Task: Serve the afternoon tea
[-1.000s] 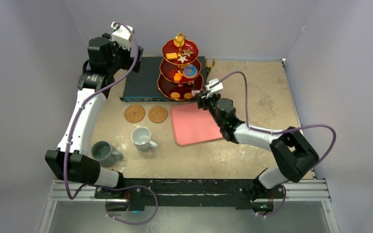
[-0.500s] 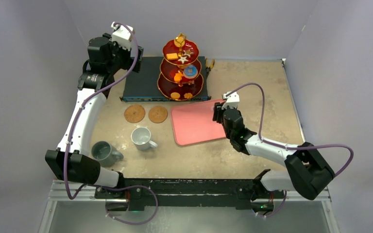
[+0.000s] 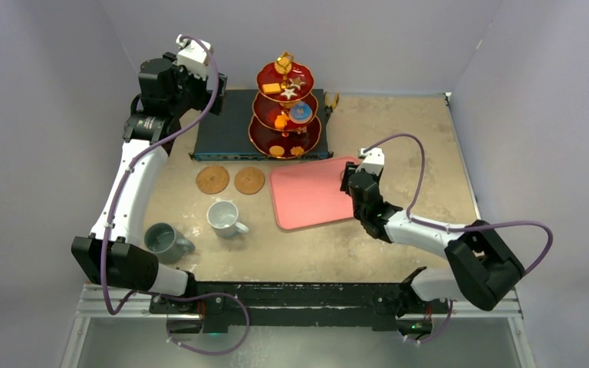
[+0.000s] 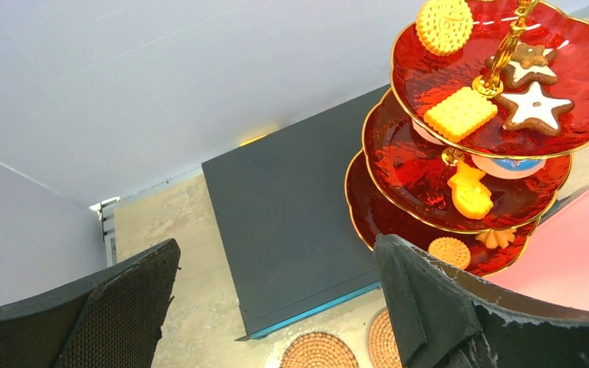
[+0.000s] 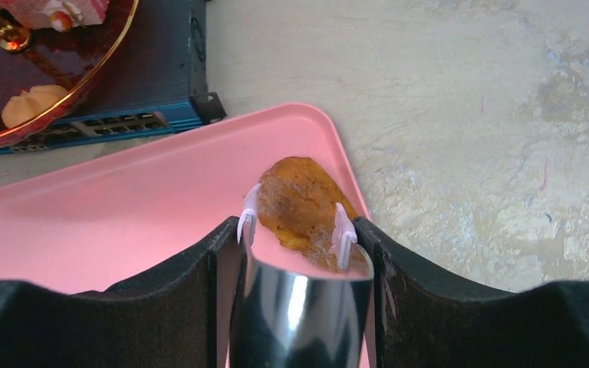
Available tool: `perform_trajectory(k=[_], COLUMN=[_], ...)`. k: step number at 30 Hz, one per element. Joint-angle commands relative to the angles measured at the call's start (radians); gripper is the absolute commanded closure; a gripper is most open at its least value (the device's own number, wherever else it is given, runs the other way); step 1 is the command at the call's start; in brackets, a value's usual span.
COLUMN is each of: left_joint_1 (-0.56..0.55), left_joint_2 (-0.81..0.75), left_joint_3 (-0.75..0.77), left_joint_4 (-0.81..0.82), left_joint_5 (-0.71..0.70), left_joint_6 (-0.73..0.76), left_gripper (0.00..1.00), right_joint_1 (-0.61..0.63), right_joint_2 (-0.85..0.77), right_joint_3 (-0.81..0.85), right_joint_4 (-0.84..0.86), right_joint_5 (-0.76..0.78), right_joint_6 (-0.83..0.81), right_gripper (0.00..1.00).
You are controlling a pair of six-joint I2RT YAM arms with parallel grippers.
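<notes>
Stand: red three-tier stand (image 4: 399, 161), glossy scalloped plates with gold rims and a gold handle, upper centre of the overhead view, on a flat dark box (image 4: 291, 222)
Pastries: round, square and star-shaped biscuits (image 4: 460, 113) across the tiers
Right gripper (image 5: 295, 226): narrowly parted, black fingers holding shiny metal tongs, their white tips at a rough brown pastry (image 5: 299, 195) over the upper right corner of the smooth pink tray (image 5: 123, 199)
Left gripper (image 4: 276, 245): textured black fingers spread wide, holding nothing, upper left overhead
Mugs: white mug (image 3: 222, 217) and grey mug (image 3: 164, 241), upright, lower left
Coasters: two round cork coasters (image 3: 212, 179), woven-looking, side by side between box and white mug
Table (image 3: 414, 130): mottled beige
</notes>
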Motion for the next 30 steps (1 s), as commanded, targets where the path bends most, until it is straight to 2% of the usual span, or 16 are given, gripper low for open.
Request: perform_trajectory(k=[1,13,23,27,30], left_joint_1=[0.010,0.009,0.009,0.009,0.009], left_joint_2=[0.005,0.024,0.023,0.023,0.020], left_joint_3=[0.043,0.074,0.079,0.075,0.078], left_joint_4=[0.033,0.022,0.013,0.017,0.019], left_joint_5=[0.016,0.017,0.030,0.035,0.039], left_joint_6=[-0.006,0.003,0.002,-0.005,-0.009], left_gripper=[0.01,0.01,0.01,0.01,0.01], right_joint_1=[-0.005,-0.015,-0.015,-0.015,-0.015], right_joint_2=[0.026,0.139,0.201,0.186,0.172], right_joint_3=[0.051,0.039,0.038,0.024,0.013], right_joint_4=[0.047,0.231,0.256,0.259,0.265], right_joint_5=[0.063,0.099,0.071,0.048,0.036], right_joint_6=[0.033,0.011,0.030,0.034,0.028], right_gripper=[0.44,0.43,0.46,0.55,0.64])
